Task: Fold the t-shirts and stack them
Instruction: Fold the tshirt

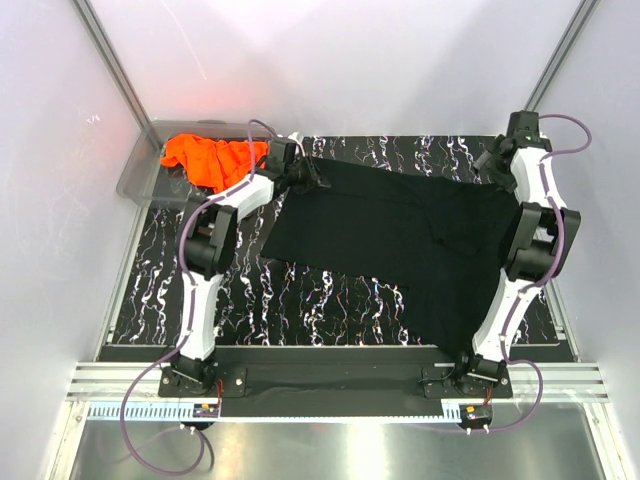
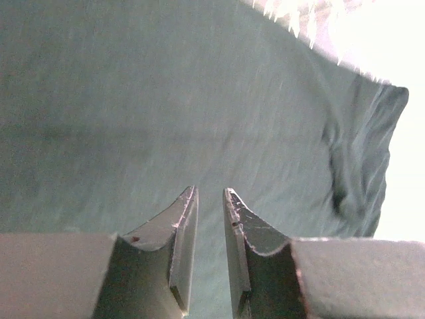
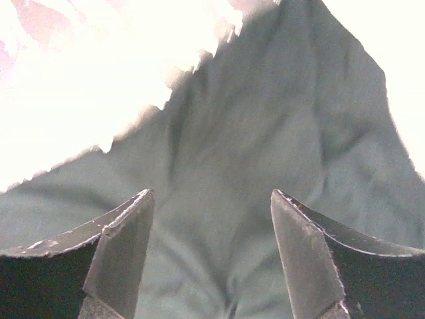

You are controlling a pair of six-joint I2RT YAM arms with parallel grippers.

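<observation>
The black t-shirt [image 1: 400, 240] lies spread over the marbled table from the far left to the near right. My left gripper [image 1: 318, 180] is over its far left corner. In the left wrist view the left gripper [image 2: 210, 189] has its jaws a narrow gap apart, with nothing between them and the black cloth [image 2: 133, 100] below. My right gripper [image 1: 487, 165] is at the shirt's far right edge. In the right wrist view it [image 3: 212, 193] is wide open and empty above the black cloth [image 3: 265, 133]. The orange t-shirt [image 1: 210, 160] lies crumpled in the bin at the far left.
A clear plastic bin [image 1: 140, 170] stands at the far left corner, holding the orange shirt. The dark marbled tabletop [image 1: 300, 310] shows near the left arm. White walls close in the table on the left, right and back.
</observation>
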